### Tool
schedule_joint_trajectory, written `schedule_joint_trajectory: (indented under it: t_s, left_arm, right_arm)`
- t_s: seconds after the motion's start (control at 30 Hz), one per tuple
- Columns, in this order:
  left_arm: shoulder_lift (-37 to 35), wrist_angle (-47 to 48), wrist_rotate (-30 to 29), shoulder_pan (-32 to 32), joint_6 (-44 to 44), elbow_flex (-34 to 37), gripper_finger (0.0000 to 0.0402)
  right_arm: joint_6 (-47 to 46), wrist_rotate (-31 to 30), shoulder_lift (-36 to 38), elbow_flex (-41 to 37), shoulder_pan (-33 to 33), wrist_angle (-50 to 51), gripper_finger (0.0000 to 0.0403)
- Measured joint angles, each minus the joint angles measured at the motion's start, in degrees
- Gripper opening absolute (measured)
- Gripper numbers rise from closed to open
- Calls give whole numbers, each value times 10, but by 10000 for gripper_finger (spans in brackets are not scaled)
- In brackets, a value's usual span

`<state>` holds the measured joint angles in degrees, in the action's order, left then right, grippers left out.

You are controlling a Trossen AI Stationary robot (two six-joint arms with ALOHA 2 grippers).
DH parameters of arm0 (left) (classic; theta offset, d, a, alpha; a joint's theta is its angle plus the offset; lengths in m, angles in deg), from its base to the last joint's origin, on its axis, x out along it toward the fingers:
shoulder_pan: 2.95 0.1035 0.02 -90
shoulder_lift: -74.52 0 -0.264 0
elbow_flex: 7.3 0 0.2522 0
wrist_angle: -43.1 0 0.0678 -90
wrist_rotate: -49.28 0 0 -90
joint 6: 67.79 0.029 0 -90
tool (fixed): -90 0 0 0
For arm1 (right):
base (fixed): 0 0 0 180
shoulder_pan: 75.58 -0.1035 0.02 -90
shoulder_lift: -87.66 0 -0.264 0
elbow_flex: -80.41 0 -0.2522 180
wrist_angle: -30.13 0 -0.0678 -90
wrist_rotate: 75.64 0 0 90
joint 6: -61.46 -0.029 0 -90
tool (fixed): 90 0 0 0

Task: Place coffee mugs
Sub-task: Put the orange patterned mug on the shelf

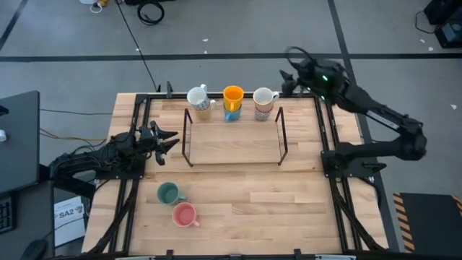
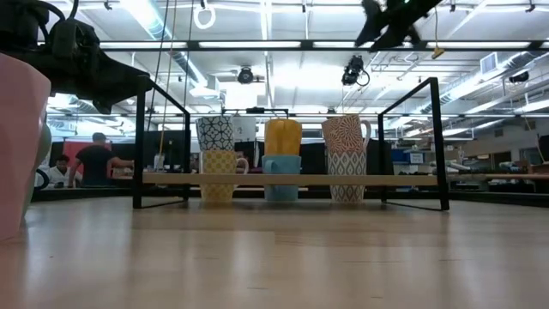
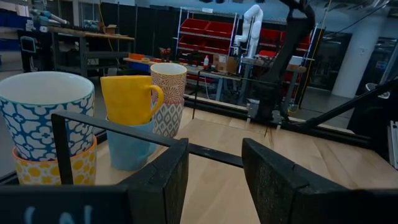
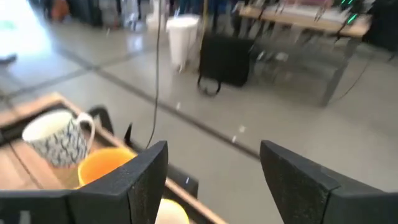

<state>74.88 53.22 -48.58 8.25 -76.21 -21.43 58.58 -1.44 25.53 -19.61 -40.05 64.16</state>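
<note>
With both claws gaping empty, the right claw (image 1: 289,63) is hovering beside the mugs stacked at the tabletop's (image 1: 289,202) far edge, risking toppling them, while green mug (image 1: 168,192) and pink mug (image 1: 185,214) are waiting near the left claw (image 1: 170,139).

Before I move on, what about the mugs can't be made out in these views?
- Lower mugs of the three stacks: high view, partly covered by the upper mugs.
- Green mug: low view, not visible behind the pink mug, itself cut off by the left edge.
- Third stack: right wrist view, cut off by the bottom edge and that arm's fingers.
</note>
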Motion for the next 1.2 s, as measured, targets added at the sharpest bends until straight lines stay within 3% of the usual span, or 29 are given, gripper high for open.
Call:
schedule_joint_trajectory:
  t_s: [0.2, 0.5, 0.83, 1.2]
  left_arm:
    - [0, 0, 0, 0, 0, 0, 156]
    - [0, 0, 0, 0, 0, 0, 156]
    - [0, 0, 0, 0, 1, 0, 156]
    - [0, 0, 0, 0, 1, 0, 156]
  right_arm:
    - [15, 116, -105, 79, 61, 66, 260]
    - [69, 214, -203, 135, 93, 147, 260]
    - [106, 216, -248, 136, 95, 155, 260]
    - [106, 220, -250, 136, 101, 188, 260]
